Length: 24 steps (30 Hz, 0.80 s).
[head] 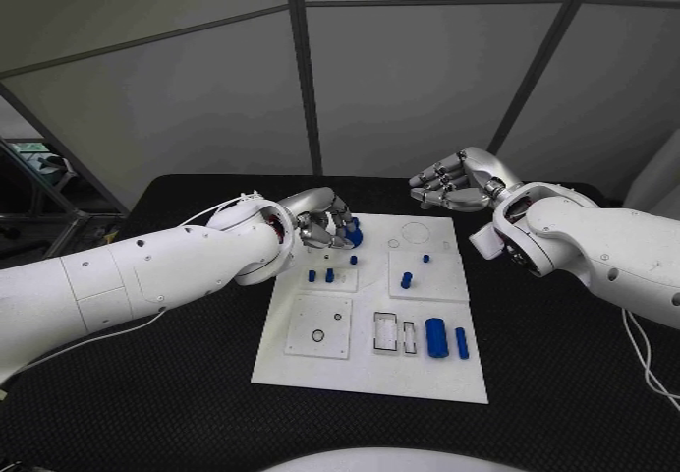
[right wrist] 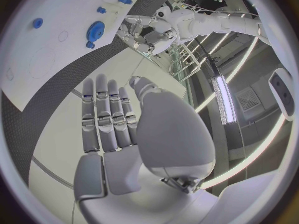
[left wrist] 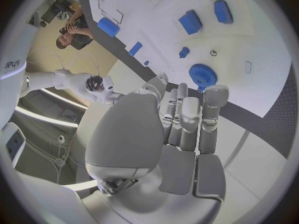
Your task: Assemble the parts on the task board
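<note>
The white task board (head: pixel 371 369) lies in the middle of the black table. A blue gear (head: pixel 353 233) sits near the board's far left corner. My left hand (head: pixel 323 228) is right beside the gear. In the left wrist view its bent fingertips (left wrist: pixel 215 92) reach the edge of the gear (left wrist: pixel 201 75) without gripping it. My right hand (head: pixel 456 182) hangs above the table past the board's far right corner, fingers (right wrist: pixel 109 114) stretched out and holding nothing. From the right wrist the gear (right wrist: pixel 96 29) and the left hand (right wrist: pixel 134 35) show across the board.
Small blue pegs (head: pixel 320 276) stand left of the board's centre, and a further peg (head: pixel 406 279) stands to the right. Two larger blue cylinders (head: pixel 436 337) lie near the right edge beside rectangular slots (head: pixel 385 332). A round recess (head: pixel 416 234) marks the near left square.
</note>
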Each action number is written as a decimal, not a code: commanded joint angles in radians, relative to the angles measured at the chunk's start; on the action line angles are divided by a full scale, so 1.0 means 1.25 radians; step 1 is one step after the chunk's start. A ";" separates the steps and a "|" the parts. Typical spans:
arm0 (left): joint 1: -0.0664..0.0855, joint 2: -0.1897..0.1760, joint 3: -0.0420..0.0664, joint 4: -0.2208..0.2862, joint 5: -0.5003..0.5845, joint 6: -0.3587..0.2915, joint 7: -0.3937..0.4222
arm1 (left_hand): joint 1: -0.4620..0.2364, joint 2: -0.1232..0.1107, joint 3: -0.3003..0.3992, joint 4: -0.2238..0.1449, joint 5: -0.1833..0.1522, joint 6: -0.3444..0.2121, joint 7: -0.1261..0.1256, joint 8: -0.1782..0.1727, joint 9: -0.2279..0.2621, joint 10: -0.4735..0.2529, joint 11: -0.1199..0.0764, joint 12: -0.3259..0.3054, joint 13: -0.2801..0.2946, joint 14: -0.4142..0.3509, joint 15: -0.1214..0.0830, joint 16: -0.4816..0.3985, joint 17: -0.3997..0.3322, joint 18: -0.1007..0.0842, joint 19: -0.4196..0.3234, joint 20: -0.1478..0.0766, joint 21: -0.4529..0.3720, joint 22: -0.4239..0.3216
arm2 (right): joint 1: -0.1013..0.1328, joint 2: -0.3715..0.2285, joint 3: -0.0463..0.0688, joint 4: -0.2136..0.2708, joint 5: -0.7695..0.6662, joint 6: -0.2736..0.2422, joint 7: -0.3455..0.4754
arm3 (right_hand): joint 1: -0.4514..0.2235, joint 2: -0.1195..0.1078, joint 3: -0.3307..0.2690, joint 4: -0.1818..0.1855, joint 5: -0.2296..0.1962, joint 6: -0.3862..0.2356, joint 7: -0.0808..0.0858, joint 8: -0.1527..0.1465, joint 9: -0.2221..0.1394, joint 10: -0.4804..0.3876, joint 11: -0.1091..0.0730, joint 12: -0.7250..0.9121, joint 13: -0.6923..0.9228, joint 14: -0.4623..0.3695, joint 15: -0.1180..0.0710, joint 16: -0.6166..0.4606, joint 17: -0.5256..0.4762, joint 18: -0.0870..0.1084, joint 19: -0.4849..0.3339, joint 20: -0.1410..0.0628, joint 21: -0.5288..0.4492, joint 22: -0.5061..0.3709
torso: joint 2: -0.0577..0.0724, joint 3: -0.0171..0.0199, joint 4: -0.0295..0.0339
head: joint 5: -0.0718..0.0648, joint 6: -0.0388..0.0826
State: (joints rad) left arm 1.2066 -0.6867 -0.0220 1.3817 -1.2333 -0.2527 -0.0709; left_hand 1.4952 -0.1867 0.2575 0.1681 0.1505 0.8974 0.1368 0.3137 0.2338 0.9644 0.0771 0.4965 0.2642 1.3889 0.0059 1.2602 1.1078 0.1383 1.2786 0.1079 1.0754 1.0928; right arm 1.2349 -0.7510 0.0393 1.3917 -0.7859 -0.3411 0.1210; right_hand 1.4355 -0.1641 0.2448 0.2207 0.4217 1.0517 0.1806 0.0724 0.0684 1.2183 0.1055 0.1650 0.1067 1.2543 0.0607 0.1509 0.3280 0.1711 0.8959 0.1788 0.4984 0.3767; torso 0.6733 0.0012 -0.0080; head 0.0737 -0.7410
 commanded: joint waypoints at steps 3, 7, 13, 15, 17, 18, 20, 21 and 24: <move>0.001 0.025 -0.014 -0.022 -0.152 0.032 0.046 | -0.004 -0.016 0.026 -0.005 0.001 0.035 -0.005 -0.029 -0.032 0.034 -0.003 -0.050 -0.051 0.052 -0.008 0.058 0.050 -0.035 0.077 -0.007 0.108 0.102 | 0.002 0.001 0.000 0.004 0.002 0.004 0.000 | -0.006 -0.002 0.002 0.004 0.005 -0.005 0.000 -0.003 0.000 0.000 0.003 -0.004 -0.001 0.007 0.002 -0.005 -0.001 0.009 0.007 0.000 -0.004 -0.002 | 0.000 -0.0009 -0.0002 | -0.003 0.000; 0.001 0.042 -0.020 -0.039 -0.185 0.055 0.036 | -0.010 -0.022 0.032 -0.007 0.000 0.045 -0.007 -0.040 -0.043 0.042 -0.005 -0.068 -0.068 0.064 -0.011 0.065 0.052 -0.041 0.098 -0.010 0.137 0.130 | 0.002 0.001 0.000 0.005 0.002 0.004 -0.001 | -0.006 -0.002 0.002 0.004 0.005 -0.005 0.000 -0.003 0.000 0.000 0.003 -0.004 -0.001 0.007 0.002 -0.005 -0.001 0.009 0.007 0.000 -0.004 -0.002 | 0.000 -0.0007 0.0001 | -0.004 -0.001; 0.001 0.063 -0.022 -0.062 -0.202 0.072 0.028 | -0.016 -0.025 0.035 -0.010 0.000 0.049 -0.008 -0.050 -0.051 0.043 -0.006 -0.082 -0.080 0.071 -0.011 0.066 0.048 -0.044 0.109 -0.013 0.149 0.142 | 0.002 0.002 0.000 0.006 0.002 0.004 -0.001 | -0.006 -0.002 0.002 0.004 0.005 -0.005 0.000 -0.003 0.000 0.000 0.003 -0.004 -0.001 0.007 0.002 -0.005 -0.001 0.009 0.007 0.000 -0.004 -0.002 | 0.000 -0.0008 0.0005 | -0.006 0.000; 0.002 0.072 -0.023 -0.071 -0.206 0.078 0.025 | -0.017 -0.025 0.036 -0.010 0.000 0.050 -0.007 -0.051 -0.052 0.043 -0.005 -0.085 -0.082 0.072 -0.011 0.066 0.047 -0.045 0.111 -0.013 0.152 0.145 | 0.002 0.003 0.000 0.006 0.002 0.004 -0.001 | -0.006 -0.002 0.002 0.004 0.005 -0.005 0.000 -0.003 0.000 0.000 0.003 -0.004 -0.001 0.007 0.002 -0.005 -0.001 0.009 0.007 0.000 -0.004 -0.002 | 0.001 -0.0009 0.0004 | -0.006 0.000; 0.002 0.077 -0.023 -0.076 -0.208 0.082 0.023 | -0.017 -0.025 0.037 -0.011 0.000 0.050 -0.008 -0.052 -0.053 0.043 -0.005 -0.086 -0.083 0.072 -0.011 0.066 0.047 -0.045 0.112 -0.013 0.153 0.146 | 0.002 0.003 0.000 0.006 0.002 0.004 -0.002 | -0.006 -0.002 0.002 0.004 0.005 -0.005 0.000 -0.003 0.000 0.000 0.003 -0.004 -0.001 0.007 0.002 -0.005 -0.001 0.009 0.007 0.000 -0.004 -0.002 | 0.000 -0.0005 0.0001 | -0.006 -0.001; 0.002 0.079 -0.023 -0.079 -0.209 0.084 0.021 | -0.017 -0.025 0.037 -0.011 0.000 0.050 -0.008 -0.053 -0.053 0.043 -0.005 -0.087 -0.083 0.072 -0.012 0.066 0.047 -0.045 0.113 -0.013 0.153 0.146 | 0.002 0.003 0.000 0.006 0.002 0.004 -0.002 | -0.006 -0.002 0.002 0.004 0.005 -0.005 0.000 -0.003 0.000 0.000 0.003 -0.004 -0.001 0.007 0.002 -0.005 -0.001 0.009 0.007 0.000 -0.004 -0.002 | 0.000 -0.0006 0.0002 | -0.007 -0.001; 0.002 0.084 -0.023 -0.083 -0.210 0.090 0.019 | -0.017 -0.024 0.038 -0.011 0.001 0.051 -0.007 -0.053 -0.054 0.044 -0.005 -0.088 -0.084 0.073 -0.011 0.066 0.046 -0.046 0.114 -0.013 0.155 0.148 | 0.002 0.003 0.000 0.006 0.002 0.004 -0.002 | -0.006 -0.002 0.002 0.004 0.005 -0.005 0.000 -0.003 0.000 0.000 0.003 -0.004 -0.001 0.007 0.002 -0.005 -0.001 0.009 0.007 0.000 -0.004 -0.002 | 0.000 -0.0007 0.0006 | -0.008 -0.002; 0.002 0.086 -0.023 -0.086 -0.210 0.094 0.017 | -0.017 -0.024 0.038 -0.011 0.001 0.051 -0.007 -0.054 -0.054 0.044 -0.005 -0.088 -0.085 0.073 -0.012 0.066 0.046 -0.046 0.115 -0.013 0.156 0.150 | 0.002 0.003 0.000 0.006 0.002 0.004 -0.002 | -0.006 -0.002 0.002 0.004 0.005 -0.005 0.000 -0.003 0.000 0.000 0.003 -0.004 -0.001 0.007 0.002 -0.005 -0.001 0.009 0.007 0.000 -0.004 -0.002 | 0.000 -0.0005 0.0007 | -0.008 -0.002; 0.002 0.093 -0.023 -0.093 -0.211 0.102 0.013 | -0.017 -0.022 0.040 -0.012 0.001 0.053 -0.007 -0.054 -0.055 0.046 -0.005 -0.090 -0.086 0.073 -0.012 0.066 0.045 -0.047 0.116 -0.013 0.158 0.151 | 0.002 0.003 0.000 0.006 0.002 0.004 -0.002 | -0.006 -0.002 0.002 0.004 0.005 -0.005 0.000 -0.003 0.000 0.000 0.003 -0.004 -0.001 0.007 0.002 -0.005 -0.001 0.009 0.007 0.000 -0.004 -0.002 | -0.001 -0.0003 0.0018 | -0.009 -0.004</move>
State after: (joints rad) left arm 1.2064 -0.5733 -0.0512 1.2682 -1.4732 -0.1584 -0.0457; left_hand 1.4767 -0.2132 0.3011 0.1517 0.1505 0.9544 0.1284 0.2516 0.1670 1.0123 0.0713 0.3892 0.1579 1.4608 -0.0076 1.3360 1.1657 0.0923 1.4187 0.0914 1.2703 1.2810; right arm 1.2350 -0.7478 0.0393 1.3968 -0.7859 -0.3408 0.1166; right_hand 1.4356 -0.1642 0.2448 0.2207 0.4213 1.0517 0.1806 0.0724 0.0684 1.2183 0.1056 0.1650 0.1060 1.2543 0.0607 0.1509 0.3280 0.1710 0.8959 0.1787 0.4984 0.3758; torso 0.6734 0.0003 -0.0070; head 0.0634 -0.7444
